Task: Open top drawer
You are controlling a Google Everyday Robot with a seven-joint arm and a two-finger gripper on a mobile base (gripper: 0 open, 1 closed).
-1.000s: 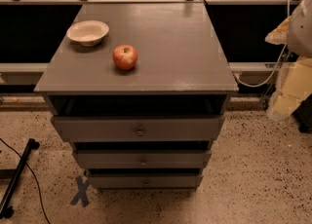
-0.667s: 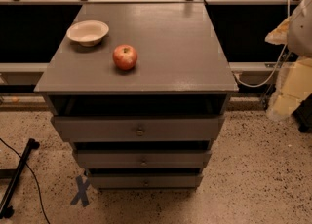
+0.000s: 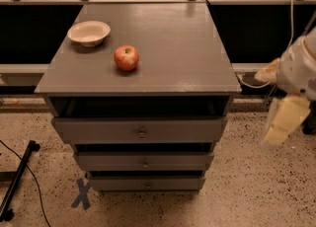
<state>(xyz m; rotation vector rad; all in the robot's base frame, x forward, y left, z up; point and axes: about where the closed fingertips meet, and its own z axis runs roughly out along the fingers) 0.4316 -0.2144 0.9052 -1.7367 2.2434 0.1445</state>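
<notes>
The top drawer (image 3: pixel 140 130) is the widest grey front of three on the grey cabinet, with a small round metal knob (image 3: pixel 141 133) at its centre. A dark gap shows between it and the cabinet top. My gripper (image 3: pixel 281 125) hangs at the right edge of the view, a pale blurred shape below the white arm (image 3: pixel 298 68). It is well to the right of the cabinet, above the level of the cabinet top, and touches nothing.
On the cabinet top (image 3: pixel 177 48) stand a white bowl (image 3: pixel 89 32) at the back left and a red apple (image 3: pixel 127 57) in front of it. Two shorter drawers (image 3: pixel 144 162) lie below. A black stand leg (image 3: pixel 17 186) and a cable lie on the speckled floor at left.
My arm and gripper at the right have come down a little. The drawers, bowl and apple have not moved.
</notes>
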